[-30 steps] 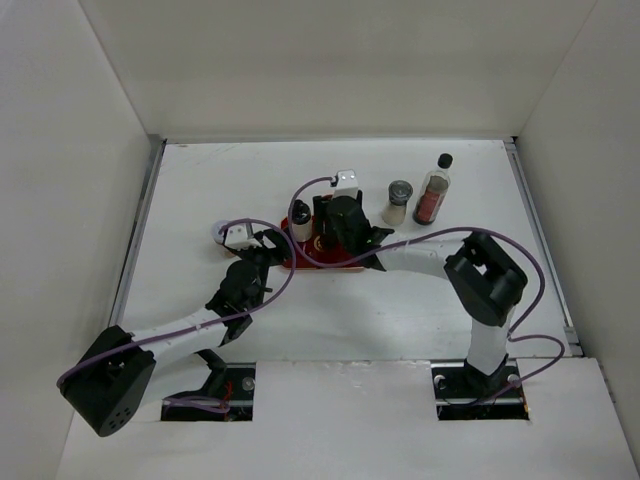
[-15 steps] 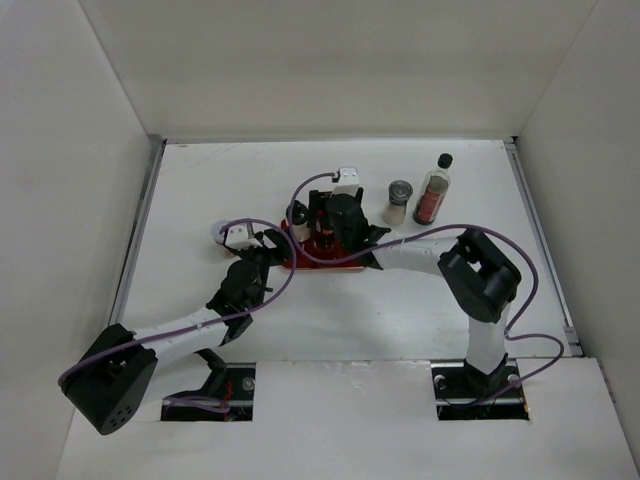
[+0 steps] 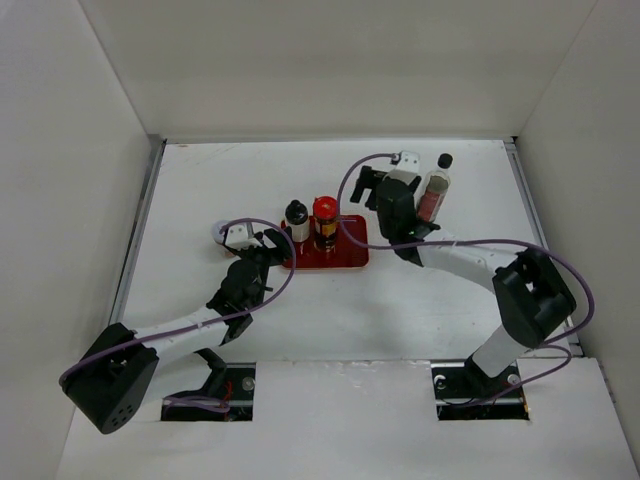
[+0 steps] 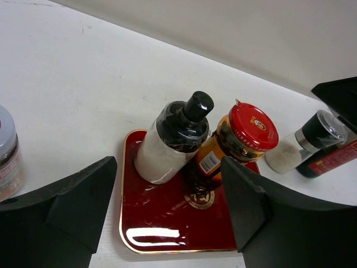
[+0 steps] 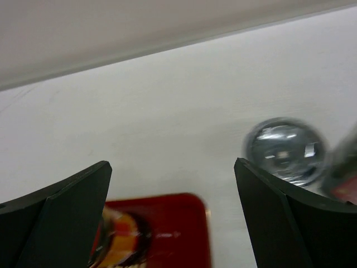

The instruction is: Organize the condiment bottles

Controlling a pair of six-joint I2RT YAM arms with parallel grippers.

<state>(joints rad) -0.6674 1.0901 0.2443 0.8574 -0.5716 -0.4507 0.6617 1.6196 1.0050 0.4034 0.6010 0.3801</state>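
Observation:
A red tray point(image 3: 345, 255) holds the black-capped white bottle point(image 3: 296, 220) and the red-lidded jar point(image 3: 324, 215), side by side; both also show in the left wrist view, the bottle point(image 4: 167, 148) and the jar point(image 4: 245, 134). My left gripper point(image 3: 272, 247) is open and empty at the tray's left edge. My right gripper point(image 3: 383, 195) is open and empty, hovering right of the tray above the grey-lidded jar point(image 5: 284, 148). The tall black-capped bottle point(image 3: 433, 195) stands just right of it. The pale-lidded jar point(image 4: 5, 153) stands left of the tray.
White walls enclose the table on three sides. The grey-lidded jar point(image 4: 309, 139) and the tall bottle point(image 4: 329, 162) stand close together right of the tray point(image 4: 167, 223). Purple cables loop over both arms.
My right gripper has left the tray and moved right and back, over the grey-lidded jar. The red-lidded jar now stands uncovered on the tray. The left arm has not moved.

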